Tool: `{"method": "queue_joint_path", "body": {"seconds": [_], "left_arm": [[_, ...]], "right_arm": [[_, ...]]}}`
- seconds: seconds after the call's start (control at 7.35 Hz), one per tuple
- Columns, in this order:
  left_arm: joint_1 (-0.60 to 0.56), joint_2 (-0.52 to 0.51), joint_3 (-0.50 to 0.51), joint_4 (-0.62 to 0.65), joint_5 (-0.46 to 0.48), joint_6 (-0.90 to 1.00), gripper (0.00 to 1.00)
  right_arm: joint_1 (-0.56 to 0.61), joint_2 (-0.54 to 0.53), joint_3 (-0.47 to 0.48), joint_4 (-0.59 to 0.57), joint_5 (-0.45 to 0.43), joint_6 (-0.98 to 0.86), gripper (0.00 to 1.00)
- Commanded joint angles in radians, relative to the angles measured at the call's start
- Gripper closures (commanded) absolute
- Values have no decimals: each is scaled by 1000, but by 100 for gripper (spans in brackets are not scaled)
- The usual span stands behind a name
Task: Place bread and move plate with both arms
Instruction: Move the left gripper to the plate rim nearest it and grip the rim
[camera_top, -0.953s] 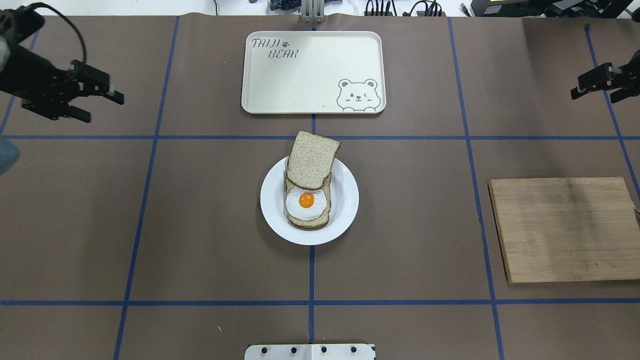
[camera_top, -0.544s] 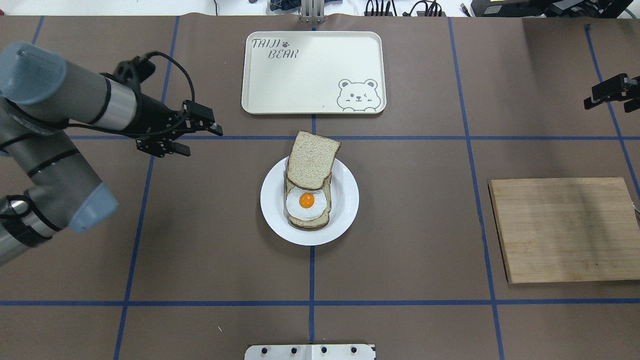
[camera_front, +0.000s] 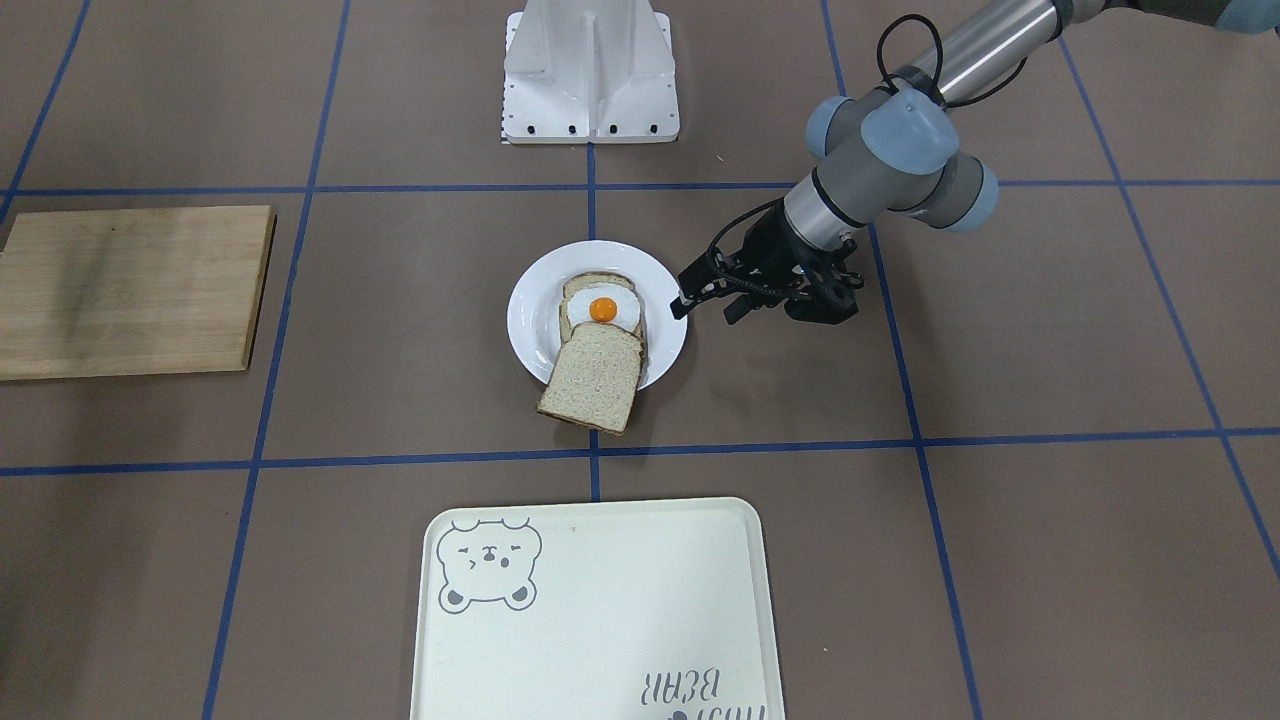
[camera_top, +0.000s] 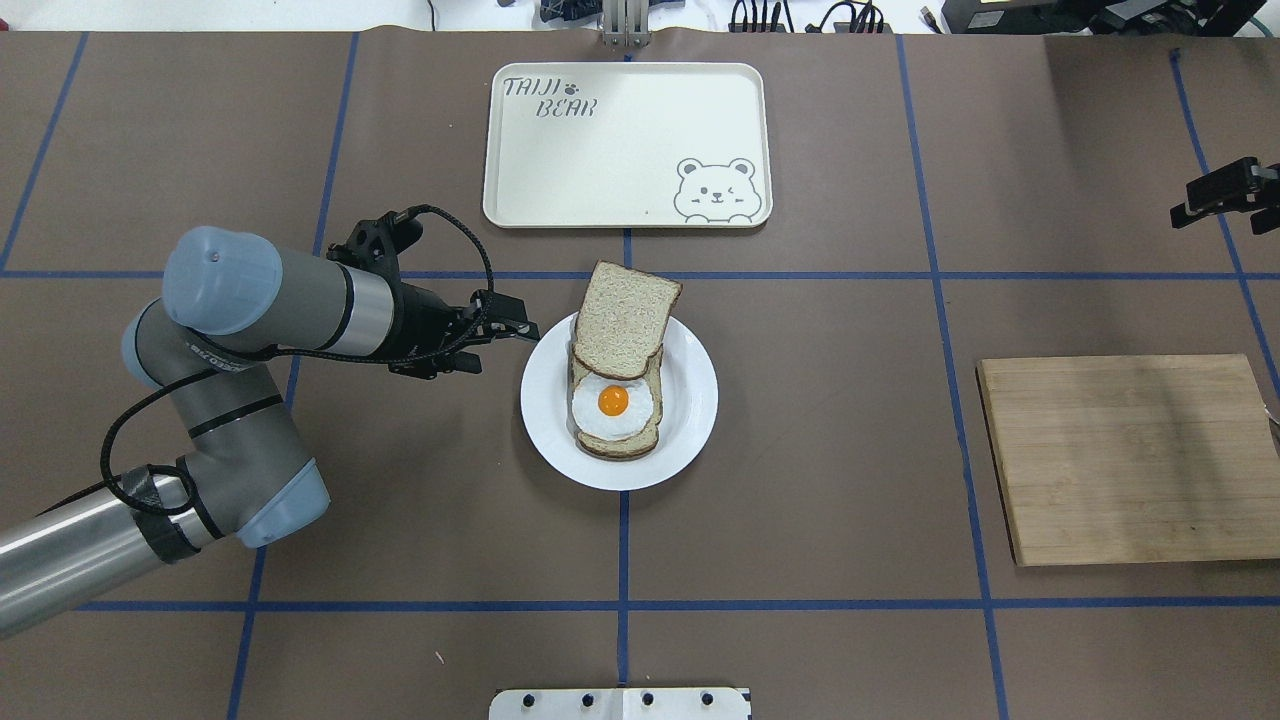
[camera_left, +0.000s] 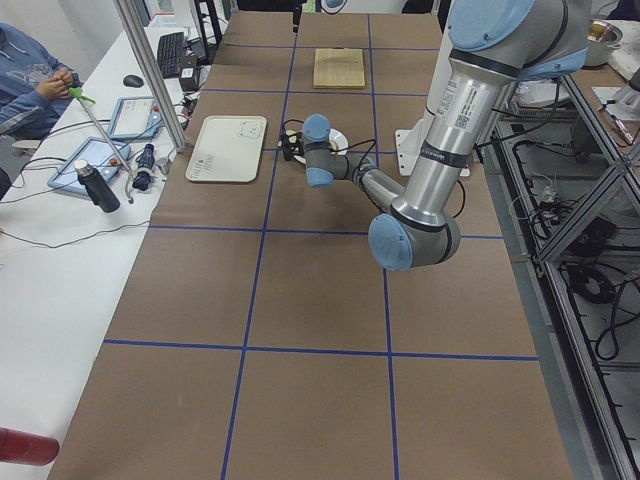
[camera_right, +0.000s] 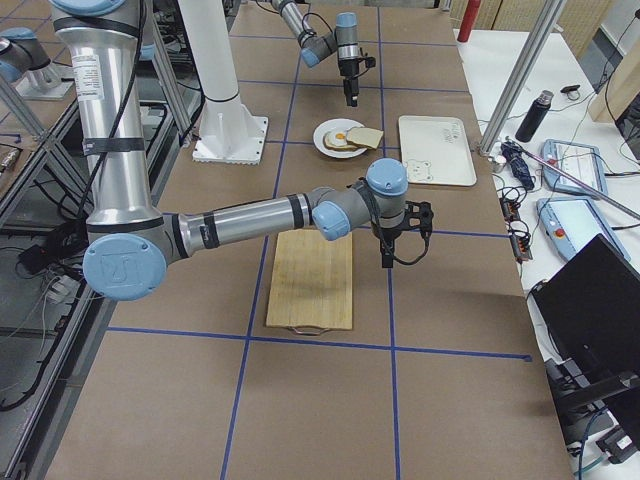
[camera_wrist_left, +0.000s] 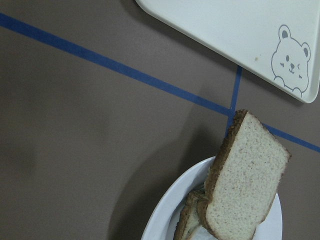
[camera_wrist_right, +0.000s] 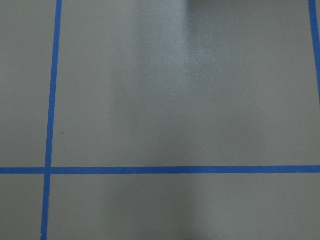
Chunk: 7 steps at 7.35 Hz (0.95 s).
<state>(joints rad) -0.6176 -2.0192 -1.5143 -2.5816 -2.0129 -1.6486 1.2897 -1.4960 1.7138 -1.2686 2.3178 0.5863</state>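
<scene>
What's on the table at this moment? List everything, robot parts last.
bread: one, light brown, propped on the egg slice, overhanging the plate's far rim
egg slice: one, brown with a white and orange egg, flat on the plate
plate: one, white, table centre
tray: one, cream with a bear drawing, beyond the plate
board: one, light wood, on the robot's right
tape lines: blue, a grid across the brown table
left gripper: one, black, open, close by the plate's left rim
right gripper: one, black, open, at the table's right edge
</scene>
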Motion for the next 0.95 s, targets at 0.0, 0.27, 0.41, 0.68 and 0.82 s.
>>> {"method": "queue_joint_path", "body": {"seconds": [0.0, 0.27, 0.41, 0.68, 0.82], "left_arm": [[6, 5, 77, -220, 13, -46, 7], [42, 8, 130, -406, 150, -46, 10], [59, 10, 140, -408, 152, -40, 15], [71, 48, 134, -410, 152, -39, 16], [84, 39, 138, -410, 155, -43, 16]], "right_arm": [[-1, 0, 3, 0, 0, 0, 0], [-1, 3, 4, -2, 0, 1, 1], [-1, 5, 6, 0, 0, 3, 1], [-1, 2, 12, 0, -1, 3, 0], [-1, 0, 18, 0, -2, 3, 0]]}}
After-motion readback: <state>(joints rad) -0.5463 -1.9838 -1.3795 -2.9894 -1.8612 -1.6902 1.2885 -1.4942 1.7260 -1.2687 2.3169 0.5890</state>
